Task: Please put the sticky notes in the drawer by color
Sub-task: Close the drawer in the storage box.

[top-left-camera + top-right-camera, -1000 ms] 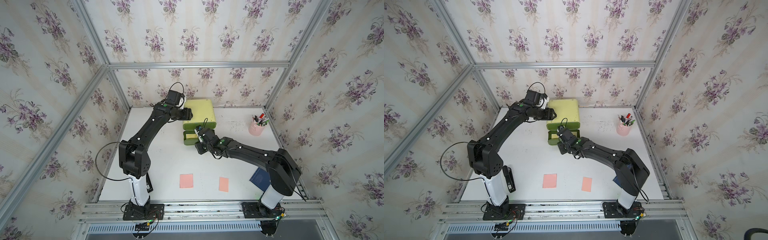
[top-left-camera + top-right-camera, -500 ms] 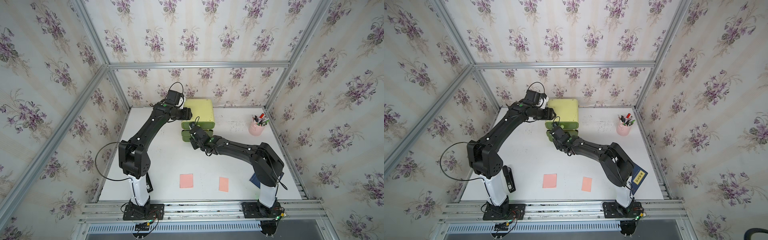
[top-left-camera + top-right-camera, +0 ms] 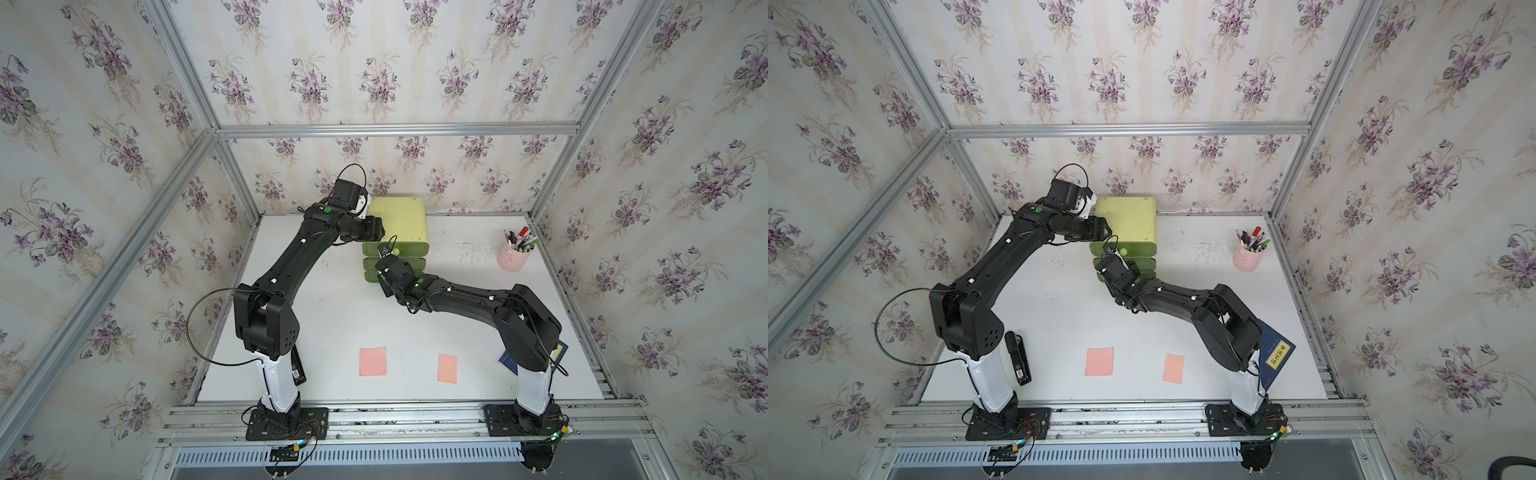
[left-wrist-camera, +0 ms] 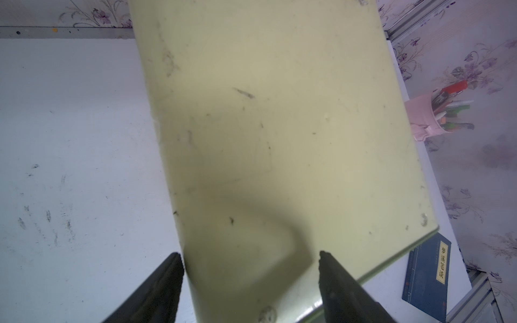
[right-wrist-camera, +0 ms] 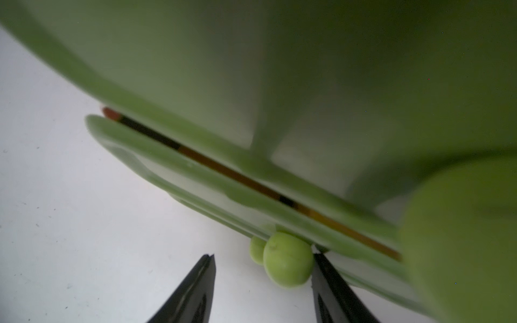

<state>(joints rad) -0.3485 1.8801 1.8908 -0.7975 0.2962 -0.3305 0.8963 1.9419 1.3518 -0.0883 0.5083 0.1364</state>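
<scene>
On the white table (image 3: 332, 324) a pink pen cup (image 3: 513, 261) stands at about 2 o'clock, holding pens (image 3: 523, 240) in red, green and black. A dark blue booklet (image 3: 1276, 352) with a yellow label is at about 4 o'clock, partly hidden. Floral wallpaper (image 3: 374, 62) on an aluminium frame (image 3: 395, 129) closes the space around.

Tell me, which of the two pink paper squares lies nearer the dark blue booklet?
The narrower-looking pink square: it lies between the booklet and the squarer pink square, which is farther off.
</scene>
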